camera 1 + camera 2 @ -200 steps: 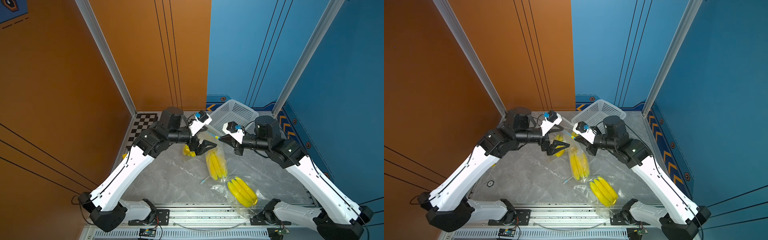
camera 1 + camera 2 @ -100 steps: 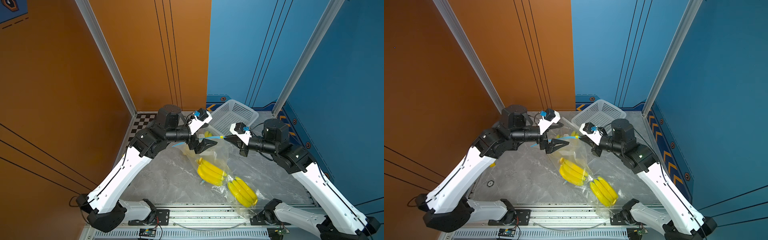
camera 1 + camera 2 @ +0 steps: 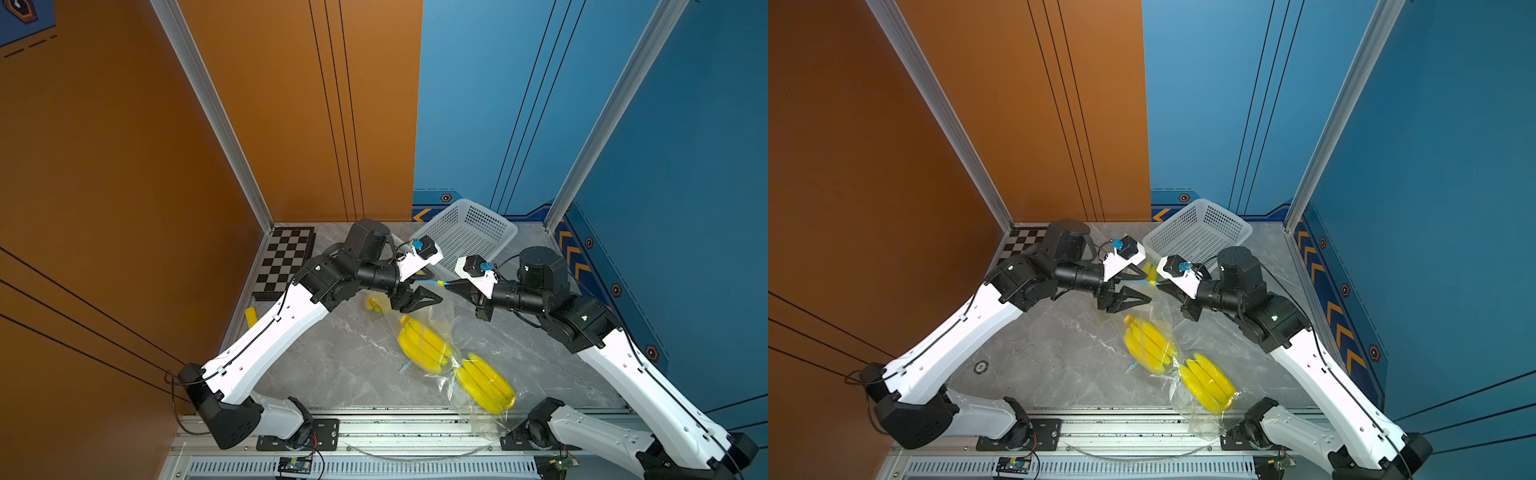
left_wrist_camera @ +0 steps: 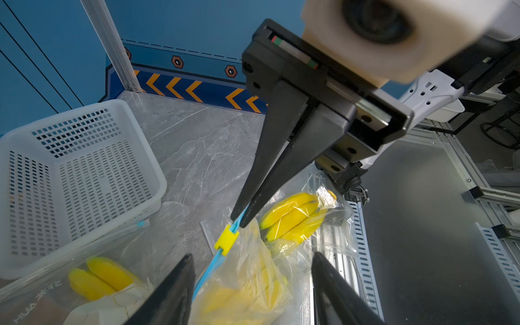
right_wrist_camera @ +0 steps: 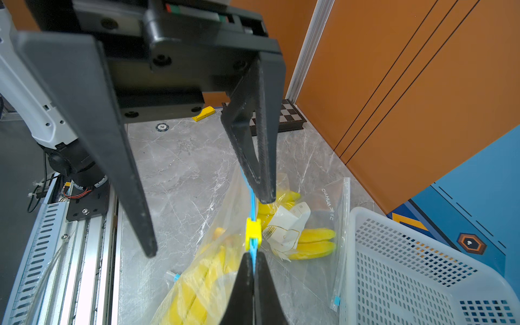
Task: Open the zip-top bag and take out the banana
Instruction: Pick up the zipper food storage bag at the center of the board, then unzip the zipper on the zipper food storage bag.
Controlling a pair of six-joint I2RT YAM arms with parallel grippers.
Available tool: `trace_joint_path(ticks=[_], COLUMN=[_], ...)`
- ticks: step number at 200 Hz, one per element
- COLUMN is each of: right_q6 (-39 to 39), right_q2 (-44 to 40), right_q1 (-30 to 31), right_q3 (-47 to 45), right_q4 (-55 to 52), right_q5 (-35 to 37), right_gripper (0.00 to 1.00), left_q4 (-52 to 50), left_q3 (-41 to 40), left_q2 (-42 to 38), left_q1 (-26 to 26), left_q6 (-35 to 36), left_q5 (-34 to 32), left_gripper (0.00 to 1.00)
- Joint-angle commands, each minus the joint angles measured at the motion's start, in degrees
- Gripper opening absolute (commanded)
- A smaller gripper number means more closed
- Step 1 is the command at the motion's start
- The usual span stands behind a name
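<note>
The right hand (image 4: 241,219) is clamped tight on the blue zip strip (image 5: 252,194) of the bag (image 3: 1163,320), holding it up over the middle of the worktop (image 3: 332,353), somewhat towards the back edge. The yellow slider (image 5: 253,232) sits on the strip just beside the right fingertips.

The left hand (image 3: 1148,287) faces it from the other side with its fingers parted, gripping nothing. The strip runs into the gap between them, close along one finger (image 5: 261,168). From where I stand I can't be sure whether it touches that finger or only passes beside it.

The bag hangs slack and crumpled from the strip. The banana (image 3: 424,345), a yellow bunch, lies inside its lower end on the worktop, about the middle.

A second bag (image 3: 484,384) with its own yellow bunch lies just beside it, near the front edge and right of the middle, and its plastic reaches over that edge. A third bag (image 5: 332,202), also with bananas in it, lies flat towards the back edge, next to the white basket (image 3: 1221,222). The basket stands at the back edge towards the right corner. A checkerboard (image 3: 286,262) lies in the back left corner, well apart from the bags.
</note>
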Motion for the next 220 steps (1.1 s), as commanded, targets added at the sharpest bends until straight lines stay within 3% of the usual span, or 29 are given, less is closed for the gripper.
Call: trace_joint_path(ticks=[1, 53, 81, 109, 156, 182, 220], right_q6=[1.07, 1.8, 1.96, 1.89, 1.88, 2.04, 3.1], right_q2=[-0.65, -0.79, -0.97, -1.15, -1.15, -1.32, -1.59], right_q1=[0.4, 0.43, 0.4, 0.49, 0.96, 1.32, 0.71], right_q3=[-0.21, -0.06, -0.37, -0.53, -0.33, -0.49, -0.85], right_q4=[1.74, 1.62, 1.18, 0.8, 0.8, 0.89, 2.08], right_q5=[-1.69, -1.93, -2.04, -2.07, -1.47, -0.6, 0.59], right_gripper=[0.0, 0.0, 0.0, 0.0, 0.0, 0.0, 0.0], left_q4=[0.06, 0.08, 0.06, 0.07, 0.06, 0.07, -0.02], left_q3=[0.97, 1.37, 2.0, 2.65, 2.83, 2.66, 0.28], left_q2=[1.07, 1.79, 2.62, 3.22, 3.4, 3.0, 0.39], left_q1=[-0.66, -0.54, -0.54, -0.45, -0.45, -0.46, -0.32], left_q6=[2.94, 7.8, 9.5, 9.87, 10.14, 10.43, 11.62], left_q5=[2.02, 3.34, 5.14, 5.15, 4.91, 3.13, -3.92], left_gripper=[0.65, 0.58, 0.41, 0.37, 0.22, 0.07, 0.02])
